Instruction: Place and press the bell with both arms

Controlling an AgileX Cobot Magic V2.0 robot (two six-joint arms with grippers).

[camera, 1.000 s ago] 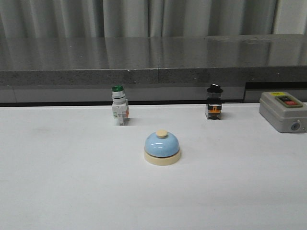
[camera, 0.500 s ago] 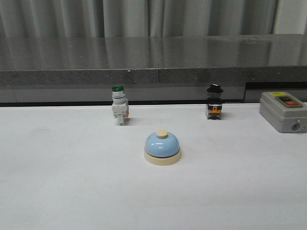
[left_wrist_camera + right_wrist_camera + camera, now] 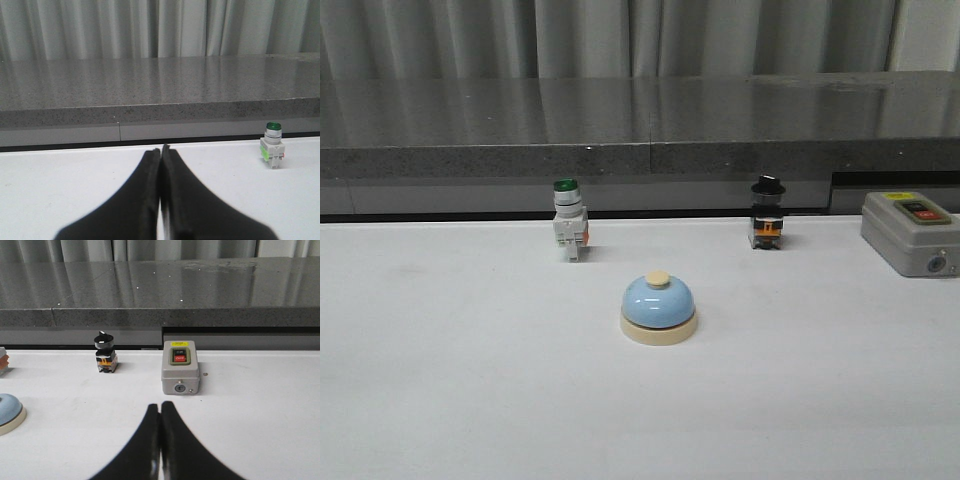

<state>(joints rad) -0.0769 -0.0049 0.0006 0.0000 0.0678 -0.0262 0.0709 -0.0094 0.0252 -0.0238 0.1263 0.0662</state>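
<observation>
You have a white tabletop (image 3: 440, 400) whose far edge meets a grey stone ledge (image 3: 640, 150) with curtains behind. Around the bell (image 3: 659, 309), which sits near the middle of the tabletop in the front view, the surface is bare on every side. The nearest neighbours stand back along the far edge: a green-capped switch (image 3: 569, 233) at 11 o'clock from the bell, a black-capped switch (image 3: 767, 226) at 1 o'clock, and a grey switch box (image 3: 910, 233) at 2 o'clock, all well apart from it.

The bell stands upright, its axis vertical, cream button on top. It is a light-blue dome on a cream round base.

On the left gripper (image 3: 161, 165) you see the jaws pressed together, holding nothing; on the right gripper (image 3: 160, 415) the same.
</observation>
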